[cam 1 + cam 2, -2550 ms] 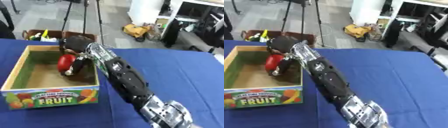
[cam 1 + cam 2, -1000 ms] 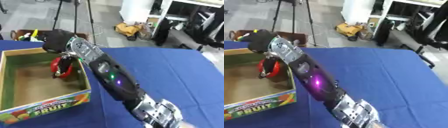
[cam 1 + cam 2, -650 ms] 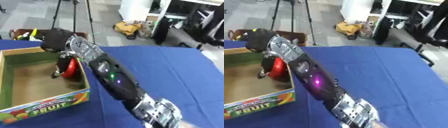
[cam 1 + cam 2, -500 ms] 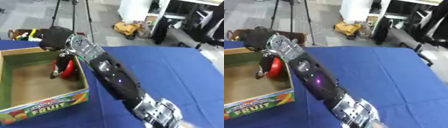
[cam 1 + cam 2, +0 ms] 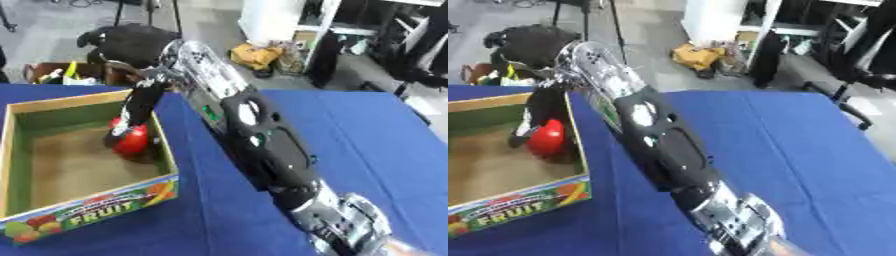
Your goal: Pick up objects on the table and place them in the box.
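The cardboard fruit box (image 5: 94,205) stands open at the left on the blue table (image 5: 376,145). My right arm stretches from the lower right across the table and over the box's right wall. Its hand (image 5: 140,102) is above the box's far right corner, only the thumb hanging down inside the box, black fingers spread open, away from a round red object (image 5: 133,142). The red object is low in the box, close to the right wall, near the brown floor. I cannot tell whether it touches the floor. My left hand shows in no view.
Beyond the table's far edge are a brown crate of odds and ends (image 5: 58,75), tripod legs, a yellow bag (image 5: 256,55) on the floor and office chairs (image 5: 875,60). The box floor left of the red object is bare.
The camera has shifted, so the box sits differently in the picture. My right hand has let go of the red object inside the box, now a little lower beside the right wall.
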Tool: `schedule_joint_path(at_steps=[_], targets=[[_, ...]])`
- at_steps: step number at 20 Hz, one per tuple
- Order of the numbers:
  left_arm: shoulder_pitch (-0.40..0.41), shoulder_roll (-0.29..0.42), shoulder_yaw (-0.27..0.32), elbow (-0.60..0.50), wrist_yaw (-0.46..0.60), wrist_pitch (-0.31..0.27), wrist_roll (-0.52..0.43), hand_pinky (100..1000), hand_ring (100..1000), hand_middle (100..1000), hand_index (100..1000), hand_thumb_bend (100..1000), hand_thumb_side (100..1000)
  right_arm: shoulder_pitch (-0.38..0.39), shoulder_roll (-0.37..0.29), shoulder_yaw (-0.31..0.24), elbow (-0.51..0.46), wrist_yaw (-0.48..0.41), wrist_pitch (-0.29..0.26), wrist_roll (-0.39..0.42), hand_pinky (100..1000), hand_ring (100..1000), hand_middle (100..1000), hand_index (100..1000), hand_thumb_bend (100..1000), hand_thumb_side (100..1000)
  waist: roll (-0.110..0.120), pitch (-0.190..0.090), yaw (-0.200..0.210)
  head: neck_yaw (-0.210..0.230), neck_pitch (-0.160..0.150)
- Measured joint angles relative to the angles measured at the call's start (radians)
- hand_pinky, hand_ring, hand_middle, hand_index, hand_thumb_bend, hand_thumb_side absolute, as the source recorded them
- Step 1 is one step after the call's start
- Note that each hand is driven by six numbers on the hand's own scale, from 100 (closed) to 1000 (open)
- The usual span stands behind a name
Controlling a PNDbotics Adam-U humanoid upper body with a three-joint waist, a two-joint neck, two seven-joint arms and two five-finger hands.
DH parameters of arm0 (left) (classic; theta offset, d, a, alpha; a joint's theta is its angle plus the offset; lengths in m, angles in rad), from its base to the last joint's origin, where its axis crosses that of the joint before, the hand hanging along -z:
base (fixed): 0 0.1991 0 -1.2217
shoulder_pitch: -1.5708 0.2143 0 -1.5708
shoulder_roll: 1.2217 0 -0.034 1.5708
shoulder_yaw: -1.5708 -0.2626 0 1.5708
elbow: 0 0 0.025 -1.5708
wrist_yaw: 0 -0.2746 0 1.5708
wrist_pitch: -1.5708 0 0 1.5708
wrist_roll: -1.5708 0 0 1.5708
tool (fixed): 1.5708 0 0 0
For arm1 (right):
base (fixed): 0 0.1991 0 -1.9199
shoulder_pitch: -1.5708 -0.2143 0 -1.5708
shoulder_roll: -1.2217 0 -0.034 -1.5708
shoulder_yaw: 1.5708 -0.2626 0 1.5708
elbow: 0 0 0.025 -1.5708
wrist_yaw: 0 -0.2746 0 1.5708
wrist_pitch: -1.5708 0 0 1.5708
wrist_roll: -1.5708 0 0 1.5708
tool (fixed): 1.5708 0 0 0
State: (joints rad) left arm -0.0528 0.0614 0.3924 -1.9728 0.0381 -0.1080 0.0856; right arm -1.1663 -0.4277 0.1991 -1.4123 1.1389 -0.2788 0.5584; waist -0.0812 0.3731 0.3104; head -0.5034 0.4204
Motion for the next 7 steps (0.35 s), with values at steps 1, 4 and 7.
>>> schedule_joint_path(at_steps=[1, 4, 7], targets=[[0.000, 0.000, 0.000, 0.000, 0.001, 0.000, 0.000, 309, 267, 427, 473, 100, 815, 0.009, -0.007, -0.009, -0.024, -0.031, 0.019, -0.009, 728, 865, 838, 748, 668, 857, 0.002, -0.001, -0.005, 0.003, 0.000], [0.002, 0.000, 0.000, 0.000, 0.003, 0.003, 0.003, 309, 266, 427, 473, 100, 814, 0.047, -0.032, -0.038, -0.101, -0.147, 0.093, -0.070, 677, 806, 792, 741, 617, 951, 0.011, -0.008, -0.019, 0.014, 0.000], [0.008, 0.000, 0.002, 0.000, 0.004, 0.004, 0.005, 309, 267, 427, 473, 100, 814, 0.096, -0.068, -0.065, -0.179, -0.270, 0.166, -0.151, 650, 766, 764, 738, 524, 1000, 0.022, -0.015, -0.035, 0.025, 0.000]])
